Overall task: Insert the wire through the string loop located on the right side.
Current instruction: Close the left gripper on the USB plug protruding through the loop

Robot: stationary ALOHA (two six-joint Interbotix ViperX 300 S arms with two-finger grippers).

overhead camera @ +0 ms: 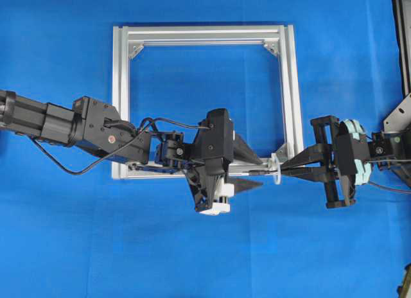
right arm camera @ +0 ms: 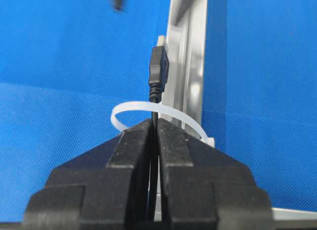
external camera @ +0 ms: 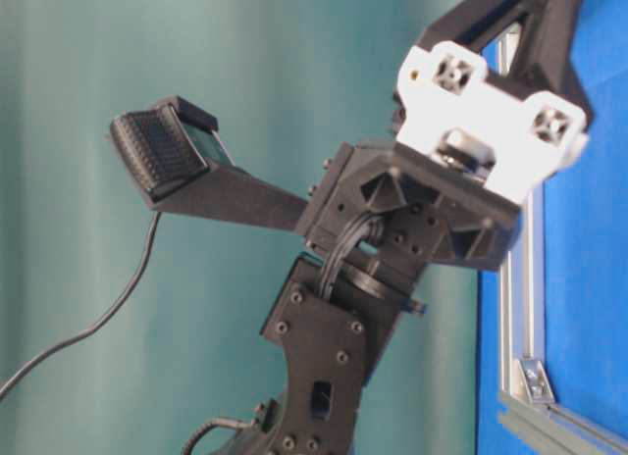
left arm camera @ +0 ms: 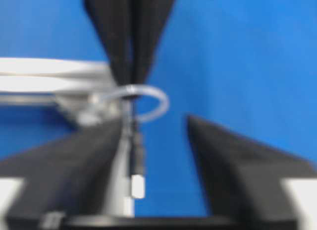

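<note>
Right end effector [right arm camera: 154,141]: jaws pressed together on the wire [right arm camera: 158,71], gripping it just behind the plug. Plug tip pokes out beyond the string loop [right arm camera: 148,107], which arcs around the wire at the fingertips.

Overhead: loop [overhead camera: 276,168] sits at the silver frame's [overhead camera: 122,105] 4 o'clock corner, on the blue worktop [overhead camera: 205,259]; right end effector [overhead camera: 282,167] comes in from 3 o'clock.

Left end effector [overhead camera: 257,171]: fingers spread apart, empty, facing the plug [left arm camera: 137,183] from 9 o'clock, one finger on each side.
</note>
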